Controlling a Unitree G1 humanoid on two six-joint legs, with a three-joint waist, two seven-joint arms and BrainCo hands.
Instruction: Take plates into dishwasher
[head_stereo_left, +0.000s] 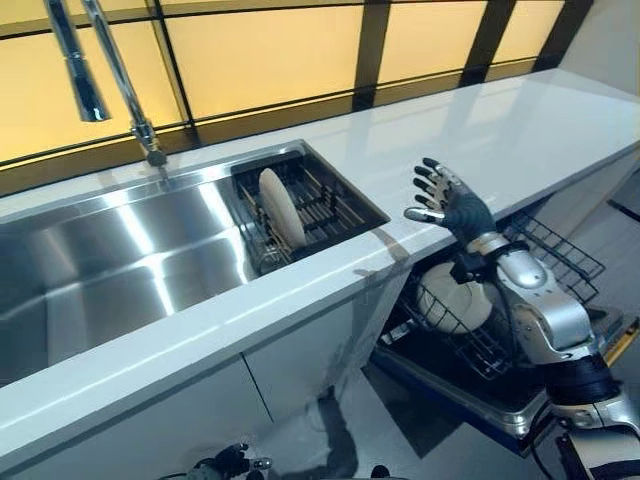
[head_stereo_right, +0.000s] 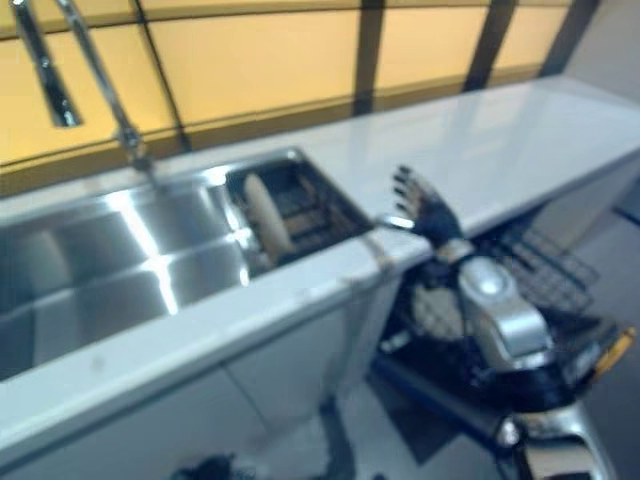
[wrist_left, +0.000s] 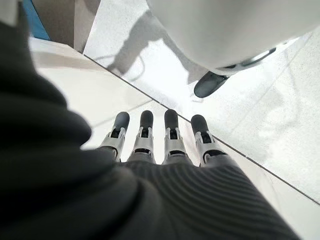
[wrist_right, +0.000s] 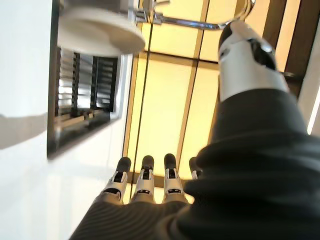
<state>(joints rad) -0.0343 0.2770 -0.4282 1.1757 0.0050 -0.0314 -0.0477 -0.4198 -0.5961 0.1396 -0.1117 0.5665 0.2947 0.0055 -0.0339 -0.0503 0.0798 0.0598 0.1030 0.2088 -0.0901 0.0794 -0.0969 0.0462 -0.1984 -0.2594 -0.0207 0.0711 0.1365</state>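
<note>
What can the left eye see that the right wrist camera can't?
Only the left eye view shows the dishwasher rack pulled out below the counter, with a plate already in it, and the shiny sink basin.

Both views show the right hand, fingers straight, holding nothing.

Both show the plate standing in the sink rack, the tap and the yellow window.

At the right of the frame, the right hand (head_stereo_left: 455, 205) has silver fingers with dark tips, a dark ribbed wrist cover, and rounded silver-grey arm shells on black joints.
</note>
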